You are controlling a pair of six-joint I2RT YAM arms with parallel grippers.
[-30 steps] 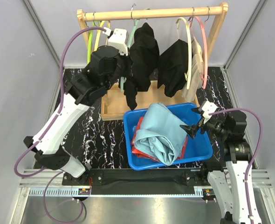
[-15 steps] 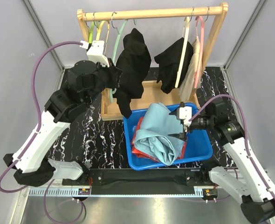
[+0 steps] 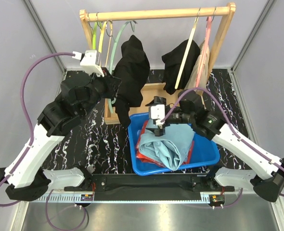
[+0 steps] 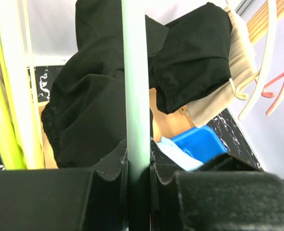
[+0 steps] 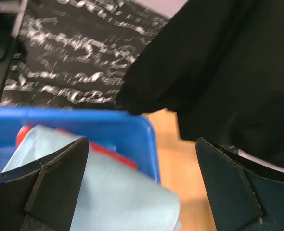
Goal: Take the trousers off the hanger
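Note:
My left gripper (image 3: 110,89) is shut on a mint-green hanger (image 4: 136,96) that carries a black pair of trousers (image 3: 130,72), seen close in the left wrist view (image 4: 89,106). My right gripper (image 3: 159,128) is open and empty above the blue bin (image 3: 207,156), just right of that pair's hanging end (image 5: 219,62). A second black pair (image 3: 180,65) and a beige pair (image 3: 200,72) hang at the right of the wooden rail (image 3: 156,13). The light blue pair (image 3: 173,144) lies in the bin on top of the red patterned pair (image 3: 143,147).
Bare yellow-green and cream hangers (image 3: 99,36) hang at the rail's left end. The rack's wooden base tray (image 3: 149,91) sits behind the bin, its posts at both ends. Grey walls close in on both sides of the black marbled table (image 3: 103,139).
My right gripper has swung left across the bin to just right of the hanging black pair's lower end. My left arm has drawn the green hanger and its black pair leftward and tilted it.

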